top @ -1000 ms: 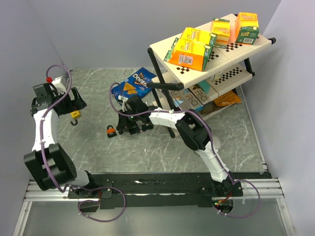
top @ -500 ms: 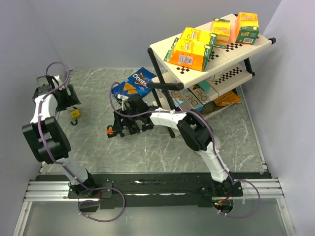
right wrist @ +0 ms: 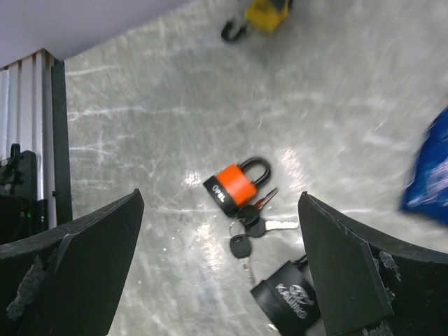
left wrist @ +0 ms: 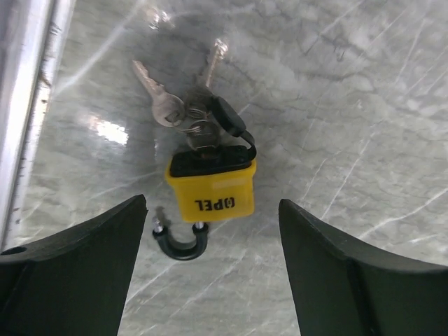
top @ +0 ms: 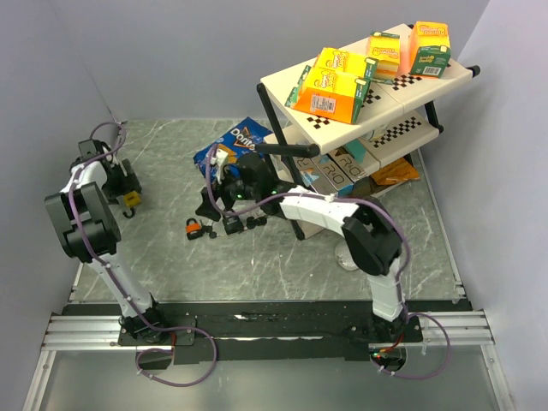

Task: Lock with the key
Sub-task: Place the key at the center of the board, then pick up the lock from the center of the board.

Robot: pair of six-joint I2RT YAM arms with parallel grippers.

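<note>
A yellow padlock (left wrist: 210, 185) lies on the grey table, shackle swung open, a key in its base and more keys (left wrist: 166, 105) on the ring. My left gripper (left wrist: 211, 204) hangs just over it, open, its fingers on either side and not touching it. From above, the yellow padlock (top: 130, 199) sits beside the left gripper (top: 120, 181). An orange padlock (right wrist: 234, 183) with its shackle shut lies below my open right gripper (right wrist: 220, 196), a key bunch (right wrist: 255, 225) and a black padlock (right wrist: 287, 301) beside it. From above, the orange padlock (top: 195, 227) lies left of the right gripper (top: 221, 195).
A blue Doritos bag (top: 229, 150) lies behind the right gripper. A three-tier white rack (top: 428, 81) with orange and yellow boxes stands at the back right. Another dark lock (top: 255, 221) lies near the rack's leg. A metal rail (left wrist: 28, 105) runs along the table's left edge.
The right gripper opened wide and rose back from the orange padlock and keys. The left arm reached down at the far left, its gripper staying over the yellow padlock and narrowing slightly.
</note>
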